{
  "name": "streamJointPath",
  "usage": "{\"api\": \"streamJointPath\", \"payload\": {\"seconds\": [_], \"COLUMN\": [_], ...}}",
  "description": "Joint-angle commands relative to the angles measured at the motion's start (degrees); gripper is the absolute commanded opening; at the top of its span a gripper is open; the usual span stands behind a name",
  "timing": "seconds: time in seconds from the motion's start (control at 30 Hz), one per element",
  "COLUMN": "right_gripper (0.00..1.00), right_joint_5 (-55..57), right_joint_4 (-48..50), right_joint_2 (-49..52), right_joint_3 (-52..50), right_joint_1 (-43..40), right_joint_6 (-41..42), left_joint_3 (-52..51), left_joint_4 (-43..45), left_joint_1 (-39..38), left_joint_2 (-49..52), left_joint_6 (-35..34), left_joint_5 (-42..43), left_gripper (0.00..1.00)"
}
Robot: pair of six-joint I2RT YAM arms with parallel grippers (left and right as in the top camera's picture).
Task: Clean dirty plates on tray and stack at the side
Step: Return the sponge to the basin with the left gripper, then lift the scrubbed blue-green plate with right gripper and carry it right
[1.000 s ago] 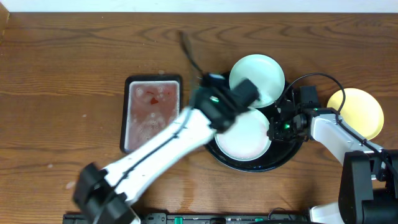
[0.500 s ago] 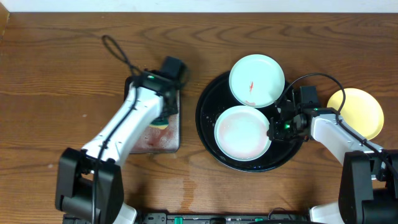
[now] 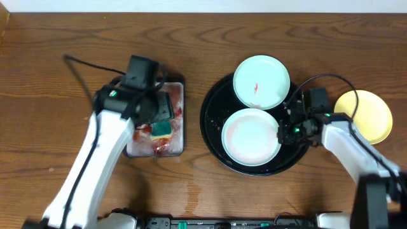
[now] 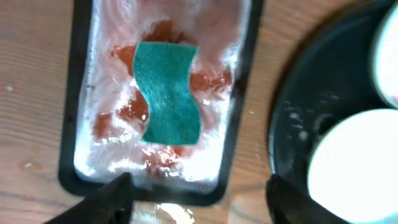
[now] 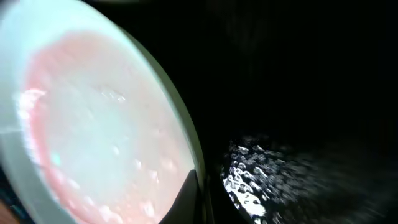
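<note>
Two pale mint plates lie in the round black tray (image 3: 212,108). The far plate (image 3: 261,81) carries a red smear. The near plate (image 3: 250,135) has a thin pink wet film (image 5: 93,124). My right gripper (image 3: 284,130) is shut on this plate's right rim, one finger (image 5: 189,199) lying on its inner side. A yellow plate (image 3: 365,114) rests on the bare wood to the right of the tray. My left gripper (image 3: 158,109) hovers open over the rectangular tray, its dark fingers (image 4: 106,199) wide apart with nothing between them.
A green sponge (image 4: 166,93) lies loose on reddish foam in the small rectangular black tray (image 4: 68,124), left of the round tray (image 4: 311,93). The sponge (image 3: 162,129) sits just below the left gripper. Water droplets glint on the round tray's floor (image 5: 261,180).
The left arm swung from the near plate over to the rectangular tray, then opened and let the sponge go there. The right gripper kept its hold on the near plate's rim.
</note>
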Motion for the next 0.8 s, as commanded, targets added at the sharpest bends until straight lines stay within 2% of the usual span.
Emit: {"api": "streamJointPath", "payload": {"seconds": [0.0, 0.03, 0.07, 0.23, 0.6, 0.77], "right_gripper": [0.01, 0.01, 0.01, 0.01, 0.01, 0.01], "right_joint_5": [7.8, 10.7, 13.8, 28.2, 39.6, 50.0], "right_joint_4": [-0.9, -1.5, -2.0, -3.8, -2.7, -2.8], "right_joint_2": [-8.8, -10.5, -12.1, -20.0, -29.4, -29.7], "right_joint_3": [0.2, 0.2, 0.2, 0.2, 0.2, 0.2], "right_joint_1": [3.3, 4.4, 5.6, 11.4, 23.5, 31.8], "right_joint_6": [-0.1, -0.1, -0.1, 2.0, 1.9, -0.6], "left_joint_3": [0.2, 0.2, 0.2, 0.2, 0.2, 0.2], "left_joint_4": [-1.4, -1.7, -2.1, -2.8, -2.8, -2.8], "left_joint_1": [0.2, 0.2, 0.2, 0.2, 0.2, 0.2], "left_joint_2": [-4.3, -5.0, -5.7, -6.7, -6.7, -6.7], "left_joint_6": [1.0, 1.0, 1.0, 1.0, 1.0, 1.0], "left_joint_5": [0.8, 0.8, 0.8, 0.8, 0.8, 0.8], "left_gripper": [0.75, 0.76, 0.81, 0.82, 0.83, 0.83]}}
